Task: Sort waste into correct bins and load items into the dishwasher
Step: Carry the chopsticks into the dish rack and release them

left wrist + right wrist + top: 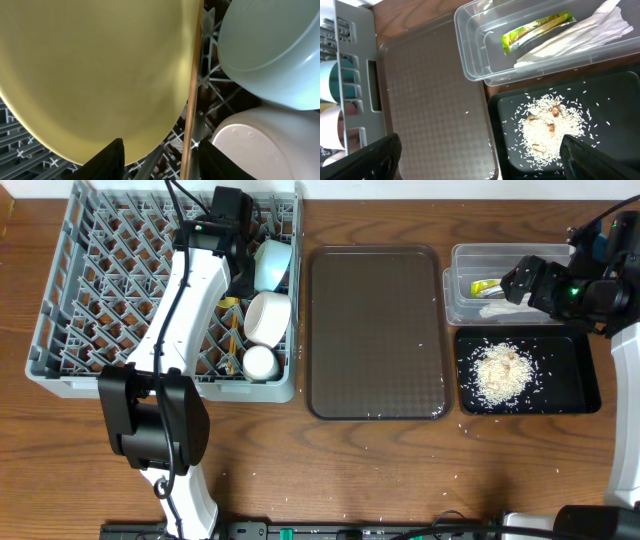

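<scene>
In the rack (pixel 100 300), left gripper (pixel 165 155), jaws half open

Brown tray (pixel 375 330) lies at centre. Left of it, a grey rack (pixel 60 310) holds a blue bowl (pixel 272 265), white bowl (pixel 268 317) and cup (pixel 260 362). Right of it sit a clear tub (pixel 465 285) and a black tray (pixel 575 380) holding rice (pixel 500 370).

A brown wooden table (pixel 400 480) carries four things in a row. A large square grey plastic dish rack (pixel 60 330) sits at one end and a flat brown rectangular serving tray (pixel 375 330) stands just beside it. Past that, a clear rectangular plastic tub (pixel 452 290) sits touching a shallow black rectangular tray (pixel 575 380). A few stray white rice grains (pixel 463 423) dot the wood nearby.
</scene>
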### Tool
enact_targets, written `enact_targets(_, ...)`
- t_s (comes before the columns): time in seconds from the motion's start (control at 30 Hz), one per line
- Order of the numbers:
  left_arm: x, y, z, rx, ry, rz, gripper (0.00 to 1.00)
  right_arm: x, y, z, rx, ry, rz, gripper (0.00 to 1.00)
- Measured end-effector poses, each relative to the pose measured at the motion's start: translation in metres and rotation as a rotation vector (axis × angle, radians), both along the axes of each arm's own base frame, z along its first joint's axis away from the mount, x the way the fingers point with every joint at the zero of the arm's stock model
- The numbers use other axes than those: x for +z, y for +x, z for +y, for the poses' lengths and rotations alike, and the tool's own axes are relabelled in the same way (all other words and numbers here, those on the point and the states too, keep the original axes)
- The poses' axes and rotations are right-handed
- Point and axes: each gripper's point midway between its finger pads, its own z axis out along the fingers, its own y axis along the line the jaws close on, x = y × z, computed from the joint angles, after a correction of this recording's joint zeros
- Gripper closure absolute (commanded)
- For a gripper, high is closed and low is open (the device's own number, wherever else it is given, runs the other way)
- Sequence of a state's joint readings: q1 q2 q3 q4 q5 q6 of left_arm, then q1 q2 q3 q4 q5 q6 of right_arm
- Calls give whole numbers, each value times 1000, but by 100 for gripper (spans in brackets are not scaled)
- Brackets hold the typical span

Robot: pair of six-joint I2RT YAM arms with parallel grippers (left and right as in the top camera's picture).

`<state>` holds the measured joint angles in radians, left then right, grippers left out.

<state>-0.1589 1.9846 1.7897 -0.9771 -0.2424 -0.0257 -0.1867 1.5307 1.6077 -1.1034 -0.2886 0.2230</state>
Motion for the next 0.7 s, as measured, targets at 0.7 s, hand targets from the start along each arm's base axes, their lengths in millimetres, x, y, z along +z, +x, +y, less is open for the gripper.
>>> enact_targets(0.7, 215, -174, -9, 4, -313, -376, 14, 0, 0, 0, 0, 0, 0, 1)
